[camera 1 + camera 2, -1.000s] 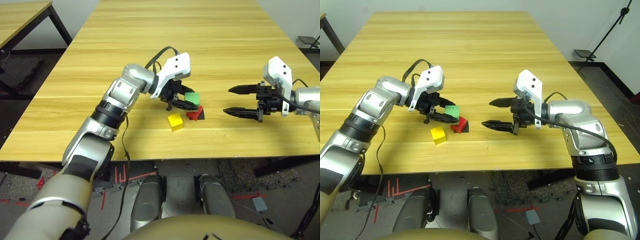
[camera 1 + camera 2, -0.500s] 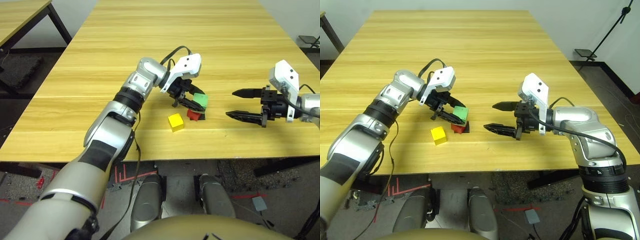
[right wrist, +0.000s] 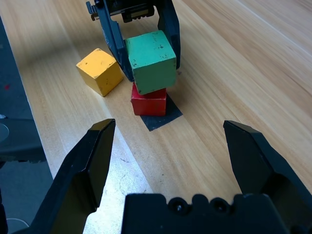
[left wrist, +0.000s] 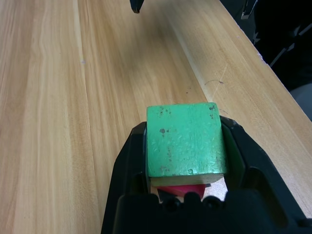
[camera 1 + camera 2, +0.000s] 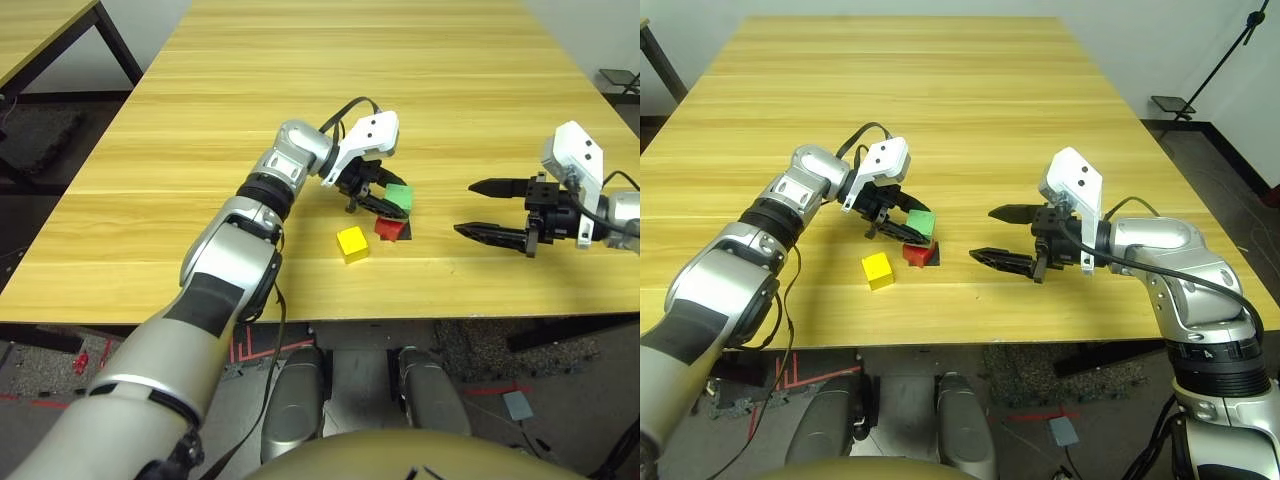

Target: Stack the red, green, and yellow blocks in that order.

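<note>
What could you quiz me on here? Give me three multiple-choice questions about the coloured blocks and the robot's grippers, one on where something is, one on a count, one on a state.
1. Where is the green block?
A. Held just over the red block
B. Lying on the table beside the yellow block
C. Between the right gripper's fingers

2. How many blocks are there?
A. Two
B. Three
C. Four

3. What state is the right gripper in?
A. Shut on the yellow block
B. Shut on nothing
C. Open, holding nothing

Answers:
1. A: the left gripper clamps it directly above the red one.
2. B: one red, one green, one yellow.
3. C: its fingers are spread apart with only table between them.
</note>
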You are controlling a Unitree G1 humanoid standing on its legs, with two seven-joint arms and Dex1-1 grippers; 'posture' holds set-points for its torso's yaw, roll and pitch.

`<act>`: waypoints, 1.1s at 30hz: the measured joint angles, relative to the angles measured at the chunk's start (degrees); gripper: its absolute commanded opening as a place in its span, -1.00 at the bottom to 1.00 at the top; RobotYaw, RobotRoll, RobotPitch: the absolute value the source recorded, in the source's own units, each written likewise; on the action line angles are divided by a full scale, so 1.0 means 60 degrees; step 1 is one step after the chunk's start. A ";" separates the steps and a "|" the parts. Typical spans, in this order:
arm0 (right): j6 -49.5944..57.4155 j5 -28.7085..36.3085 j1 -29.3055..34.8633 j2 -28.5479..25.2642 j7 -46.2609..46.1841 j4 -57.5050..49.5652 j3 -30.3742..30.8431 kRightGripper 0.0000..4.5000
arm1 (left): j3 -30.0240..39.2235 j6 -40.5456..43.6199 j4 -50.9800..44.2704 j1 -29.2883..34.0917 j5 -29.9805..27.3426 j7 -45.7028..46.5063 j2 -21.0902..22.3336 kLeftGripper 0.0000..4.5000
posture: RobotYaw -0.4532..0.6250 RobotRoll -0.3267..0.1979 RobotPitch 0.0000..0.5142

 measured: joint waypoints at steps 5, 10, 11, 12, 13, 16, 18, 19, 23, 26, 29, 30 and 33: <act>0.0006 0.0005 -0.0002 -0.0057 -0.0020 0.0000 -0.0015 1.00 | 0.0107 0.0000 0.0114 0.0000 0.0126 0.0046 -0.0026 -0.07 | -0.17 -0.05 -0.55; 0.0021 0.0010 -0.0008 -0.0061 -0.0031 0.0004 -0.0016 1.00 | 0.0186 0.0025 0.0115 0.0003 0.0272 0.0033 -0.0026 -0.07 | -0.16 -0.05 -0.53; 0.0027 0.0011 -0.0015 -0.0061 -0.0037 0.0005 -0.0015 1.00 | 0.0189 0.0029 0.0115 0.0003 0.0315 0.0032 -0.0026 -0.07 | -0.16 -0.05 -0.52; 0.0029 0.0010 -0.0028 -0.0061 -0.0044 0.0005 -0.0016 1.00 | 0.0203 0.0031 0.0115 0.0003 0.0327 0.0032 -0.0026 -0.07 | -0.16 -0.05 -0.52; 0.0030 0.0010 -0.0038 -0.0061 -0.0048 0.0006 -0.0015 1.00 | 0.0229 0.0034 0.0115 0.0003 0.0327 0.0032 -0.0026 -0.07 | -0.15 -0.05 -0.51; 0.0034 0.0010 -0.0101 -0.0060 -0.0051 0.0016 -0.0015 1.00 | 0.0294 0.0073 0.0115 0.0003 0.0332 0.0024 -0.0025 -0.07 | -0.15 -0.04 -0.50; 0.0034 0.0010 -0.0135 -0.0060 -0.0067 0.0029 -0.0015 1.00 | 0.0332 0.0104 0.0114 0.0004 0.0332 0.0004 -0.0025 -0.07 | -0.14 -0.04 -0.50; 0.0034 0.0010 -0.0150 -0.0060 -0.0077 0.0037 -0.0015 1.00 | 0.0342 0.0108 0.0114 0.0004 0.0332 -0.0005 -0.0025 -0.07 | -0.14 -0.04 -0.50; 0.0033 0.0008 -0.0164 -0.0059 -0.0102 0.0095 -0.0013 1.00 | 0.0362 0.0226 0.0107 0.0006 0.0332 -0.0085 -0.0014 -0.07 | -0.12 -0.04 -0.50; 0.0033 0.0006 -0.0171 -0.0057 -0.0101 0.0144 -0.0010 1.00 | 0.0365 0.0289 0.0067 0.0034 0.0333 -0.0136 0.0016 -0.07 | -0.11 -0.04 -0.50; 0.0026 -0.0004 -0.0220 -0.0057 -0.0099 0.0211 -0.0006 1.00 | 0.0371 0.0376 -0.0033 0.0072 0.0333 -0.0175 0.0058 -0.07 | -0.11 -0.05 -0.50; 0.0021 -0.0004 -0.0232 -0.0057 -0.0097 0.0216 -0.0004 1.00 | 0.0371 0.0391 -0.0080 0.0090 0.0333 -0.0189 0.0062 -0.07 | -0.10 -0.05 -0.50; 0.0015 -0.0005 -0.0267 -0.0057 -0.0091 0.0239 0.0003 1.00 | 0.0372 0.0465 -0.0174 0.0114 0.0333 -0.0206 0.0063 -0.07 | -0.09 -0.05 -0.50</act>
